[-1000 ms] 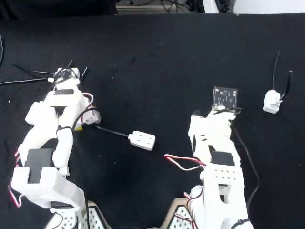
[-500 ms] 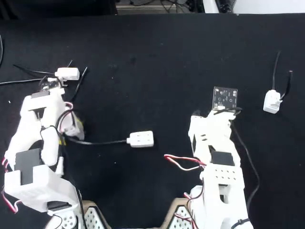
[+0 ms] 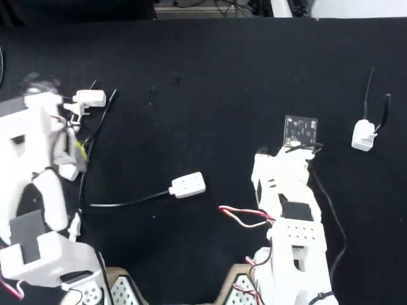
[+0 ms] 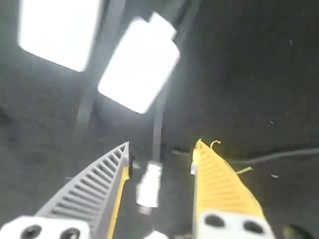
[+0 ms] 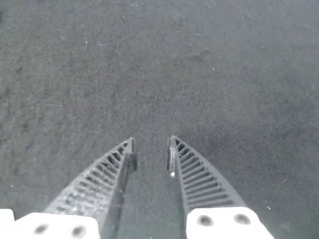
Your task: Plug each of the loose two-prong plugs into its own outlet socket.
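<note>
The left gripper (image 4: 162, 147) hangs over a white plug (image 4: 139, 64) at the far-left side of the tabletop (image 3: 210, 82), fingers apart, nothing clamped. Best bet: centre on the plug's body, squeeze its flat sides and keep the cord out of the gap. The outlet socket (image 3: 187, 185) lies mid-tabletop, well apart. The right gripper (image 5: 151, 144) has its fingers slightly apart over bare cloth. The left wrist view is smeary, so the prongs can't be made out, but the small white bit (image 4: 148, 185) between the fingers can.

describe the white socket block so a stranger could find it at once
On the black table, look between the left arm and the right arm. The white socket block lies there alone, a flat rectangle whose black cable runs leftward, unlike the small plug at the far right.
</note>
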Motion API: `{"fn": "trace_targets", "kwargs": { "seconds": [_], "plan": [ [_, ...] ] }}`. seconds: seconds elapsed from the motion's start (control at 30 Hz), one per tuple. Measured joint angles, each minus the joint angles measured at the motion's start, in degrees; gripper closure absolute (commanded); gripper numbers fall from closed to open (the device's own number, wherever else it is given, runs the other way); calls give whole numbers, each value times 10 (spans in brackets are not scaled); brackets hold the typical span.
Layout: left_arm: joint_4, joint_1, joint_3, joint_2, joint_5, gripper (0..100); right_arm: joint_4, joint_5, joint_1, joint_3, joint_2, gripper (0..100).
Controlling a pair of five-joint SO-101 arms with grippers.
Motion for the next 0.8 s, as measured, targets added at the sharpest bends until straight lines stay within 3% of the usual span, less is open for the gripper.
{"fn": "trace_targets", "kwargs": {
  "seconds": [0.27, 0.47, 0.63, 0.8],
  "plan": [
    [57, -83, -8, 25, -258, 798, 0, 0, -1, 0, 0, 897],
    [69, -80, 56, 51, -286, 794, 0, 0, -10, 0, 0, 897],
    [-18, -74, 158, 48, -294, 793, 0, 0, -11, 0, 0, 897],
    [-118, -78, 285, -5, -348, 793, 0, 0, -11, 0, 0, 897]
  ]
}}
